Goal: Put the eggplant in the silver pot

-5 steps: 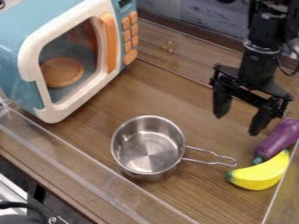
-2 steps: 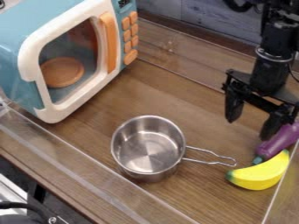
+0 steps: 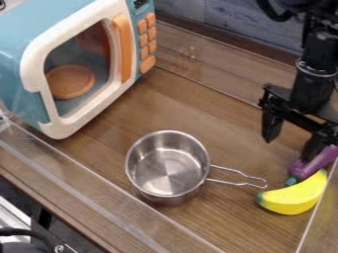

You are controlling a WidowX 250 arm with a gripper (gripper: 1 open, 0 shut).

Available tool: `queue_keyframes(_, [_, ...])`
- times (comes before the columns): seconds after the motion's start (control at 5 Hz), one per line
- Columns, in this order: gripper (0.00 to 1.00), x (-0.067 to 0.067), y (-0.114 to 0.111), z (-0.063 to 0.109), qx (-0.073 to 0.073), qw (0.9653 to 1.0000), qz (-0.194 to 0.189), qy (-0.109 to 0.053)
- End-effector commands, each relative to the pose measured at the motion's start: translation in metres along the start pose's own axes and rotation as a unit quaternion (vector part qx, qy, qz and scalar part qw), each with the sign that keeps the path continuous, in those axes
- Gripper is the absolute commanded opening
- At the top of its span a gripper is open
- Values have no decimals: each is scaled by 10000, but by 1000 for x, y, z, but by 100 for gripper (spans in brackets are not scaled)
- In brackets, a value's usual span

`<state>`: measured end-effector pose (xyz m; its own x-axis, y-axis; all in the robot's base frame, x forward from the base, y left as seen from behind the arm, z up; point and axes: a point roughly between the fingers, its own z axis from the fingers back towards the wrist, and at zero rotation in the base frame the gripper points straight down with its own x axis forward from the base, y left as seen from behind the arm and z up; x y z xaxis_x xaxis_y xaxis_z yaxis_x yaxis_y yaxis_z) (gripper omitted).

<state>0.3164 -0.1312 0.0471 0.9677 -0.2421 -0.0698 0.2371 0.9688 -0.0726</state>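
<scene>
So the gripper (image 3: 295, 133) is over at the right side of the wooden table (image 3: 199, 99), pointing straight down with its two black fingers (image 3: 272, 125) spread wide apart, nothing between them. It sits right above the eggplant (image 3: 318, 159), and the right-hand finger looks like it's down at the purple body, though I can't tell if it's actually touching. Only part of the eggplant shows, since the gripper covers its upper end; I can make out the stem cap at its lower end.

Just below the eggplant lies a yellow banana (image 3: 295, 195), right against it or very nearly so, close to the table's right edge.

The silver pot (image 3: 168, 165) stands upright near the front middle of the table, empty inside, with its thin wire handle (image 3: 239, 179) sticking out toward the banana. It's well apart from the eggplant.

Back left there's a white-and-teal toy microwave (image 3: 73, 59) with an orange button panel, and something round and orange shows through its door window.
</scene>
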Motion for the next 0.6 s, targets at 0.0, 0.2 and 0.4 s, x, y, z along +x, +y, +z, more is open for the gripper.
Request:
queue_keyframes(0.0, [100, 11, -9, 10, -46, 9995, -98, -295])
queue_keyframes(0.2, [100, 15, -12, 5, -58, 9994, -121, -311])
queue_keyframes(0.4, [100, 18, -15, -1, -75, 9993, -156, -320])
